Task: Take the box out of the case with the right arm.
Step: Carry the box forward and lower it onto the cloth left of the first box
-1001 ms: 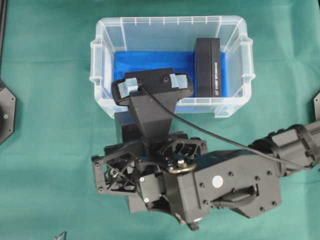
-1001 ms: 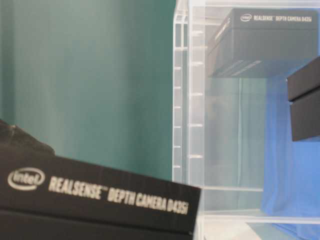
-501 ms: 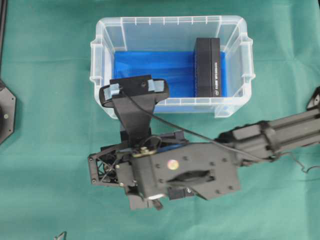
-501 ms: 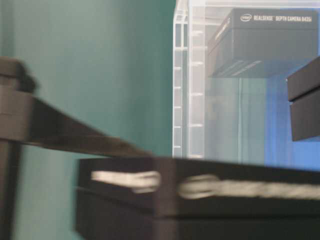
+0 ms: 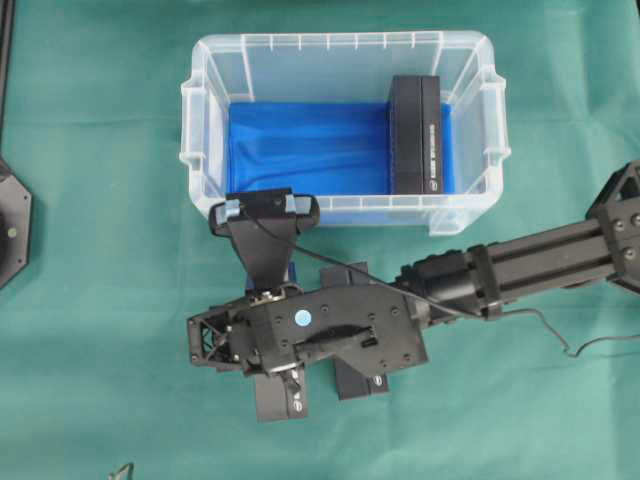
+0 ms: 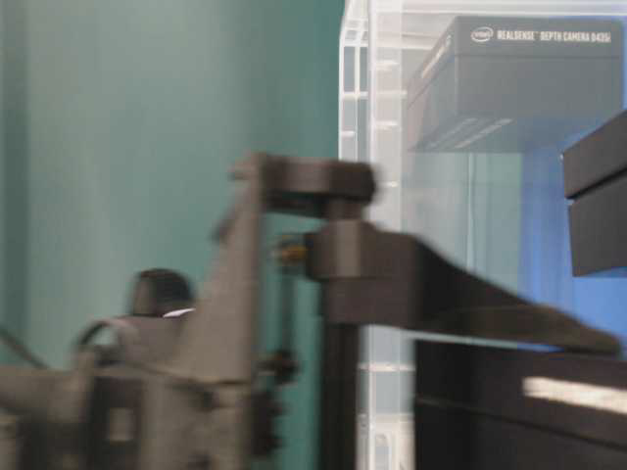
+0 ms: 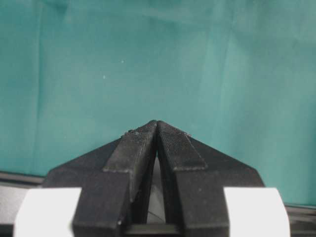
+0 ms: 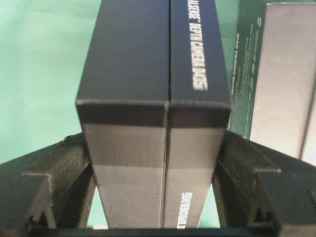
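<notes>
Nearest, in the right wrist view: black box (image 8: 153,98) pinched between the two fingers (image 8: 59,182) of the right end effector (image 8: 153,197), jaws spread wide around its grey end face. White lettering along the box top, partly readable as "DEPTH CAMERA". Just beside it, to the right, a second box (image 8: 281,74) with a grey face and dark green side, lettering too small to read.

From overhead: right arm (image 5: 530,265) reaching in from the right edge, right end effector (image 5: 285,375) low over the green table (image 5: 100,300), in front of the case (image 5: 195,150) and outside it. Held box (image 5: 282,400) poking out below the wrist, clear of the case, small round logo on its end. The second box (image 5: 362,380) just beside it on the cloth. Round blue mark on the wrist housing; wrist camera (image 5: 265,208) with pale tape overlapping the near rim of the case.

Left end effector (image 7: 157,129) seen only in its own wrist view: fingertips pressed together, nothing between them, green cloth beyond.

Farther back: clear case with blue lining, a third box (image 5: 416,135) standing against its right wall. In the table-level view, that box (image 6: 519,83) reading "intel REALSENSE DEPTH CAMERA D435i". Right arm blurred in the foreground there.
</notes>
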You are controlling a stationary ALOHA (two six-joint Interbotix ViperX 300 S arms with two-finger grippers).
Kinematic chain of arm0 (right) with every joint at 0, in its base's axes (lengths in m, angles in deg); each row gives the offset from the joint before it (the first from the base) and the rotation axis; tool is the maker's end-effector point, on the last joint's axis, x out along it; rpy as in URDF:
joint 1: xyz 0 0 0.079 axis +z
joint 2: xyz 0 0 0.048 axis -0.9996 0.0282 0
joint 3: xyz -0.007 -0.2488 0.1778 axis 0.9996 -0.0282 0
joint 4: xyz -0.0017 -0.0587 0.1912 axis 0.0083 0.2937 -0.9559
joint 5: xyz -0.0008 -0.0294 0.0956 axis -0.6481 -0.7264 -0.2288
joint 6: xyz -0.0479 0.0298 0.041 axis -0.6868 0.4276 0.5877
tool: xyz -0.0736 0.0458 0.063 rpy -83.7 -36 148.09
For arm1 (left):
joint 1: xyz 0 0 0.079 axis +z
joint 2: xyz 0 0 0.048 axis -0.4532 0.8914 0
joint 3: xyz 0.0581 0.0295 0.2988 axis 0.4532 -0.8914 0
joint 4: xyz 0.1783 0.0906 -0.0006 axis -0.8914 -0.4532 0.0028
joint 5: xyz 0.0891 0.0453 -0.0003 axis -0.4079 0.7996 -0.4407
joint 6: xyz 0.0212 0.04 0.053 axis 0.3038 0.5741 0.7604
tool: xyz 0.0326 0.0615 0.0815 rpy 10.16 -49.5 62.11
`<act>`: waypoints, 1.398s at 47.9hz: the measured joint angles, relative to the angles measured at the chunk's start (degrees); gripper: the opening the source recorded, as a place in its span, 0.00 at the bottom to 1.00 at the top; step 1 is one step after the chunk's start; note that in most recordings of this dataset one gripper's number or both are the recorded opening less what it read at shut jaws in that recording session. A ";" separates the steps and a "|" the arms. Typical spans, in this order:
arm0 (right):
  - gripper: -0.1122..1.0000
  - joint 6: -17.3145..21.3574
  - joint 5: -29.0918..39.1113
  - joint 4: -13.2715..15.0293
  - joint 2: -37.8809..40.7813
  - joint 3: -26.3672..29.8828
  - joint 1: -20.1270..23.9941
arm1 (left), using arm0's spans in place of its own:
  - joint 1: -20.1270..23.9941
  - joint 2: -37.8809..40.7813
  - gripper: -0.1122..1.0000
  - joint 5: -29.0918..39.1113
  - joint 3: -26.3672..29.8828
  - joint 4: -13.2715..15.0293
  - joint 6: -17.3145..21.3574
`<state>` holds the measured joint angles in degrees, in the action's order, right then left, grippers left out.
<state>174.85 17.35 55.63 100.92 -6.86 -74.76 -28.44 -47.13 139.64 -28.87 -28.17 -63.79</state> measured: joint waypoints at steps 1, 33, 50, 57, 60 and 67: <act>0.71 0.09 -0.62 -0.18 0.00 -0.44 -0.09 | 0.00 0.00 0.12 0.00 0.00 0.00 0.00; 0.94 0.26 -3.96 -2.02 0.00 -2.11 -0.18 | 0.00 0.09 0.12 0.00 0.00 0.00 0.18; 0.92 0.26 -3.87 -1.58 0.00 -2.11 -0.26 | 0.00 0.09 0.12 0.00 0.00 0.09 0.18; 0.92 0.26 -3.87 -1.32 -0.09 -2.11 -0.26 | 0.00 0.09 0.12 0.00 0.00 0.00 0.18; 0.92 0.26 -3.69 -1.23 -0.53 -2.11 -0.35 | 0.00 0.00 0.12 -0.09 -0.09 0.00 0.26; 0.92 0.18 -1.67 0.44 -2.99 -1.14 -0.44 | 0.00 0.09 0.12 -0.09 -0.09 0.00 0.26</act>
<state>175.02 15.68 56.07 97.94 -8.01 -75.20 -28.44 -47.04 139.55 -28.95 -28.17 -63.53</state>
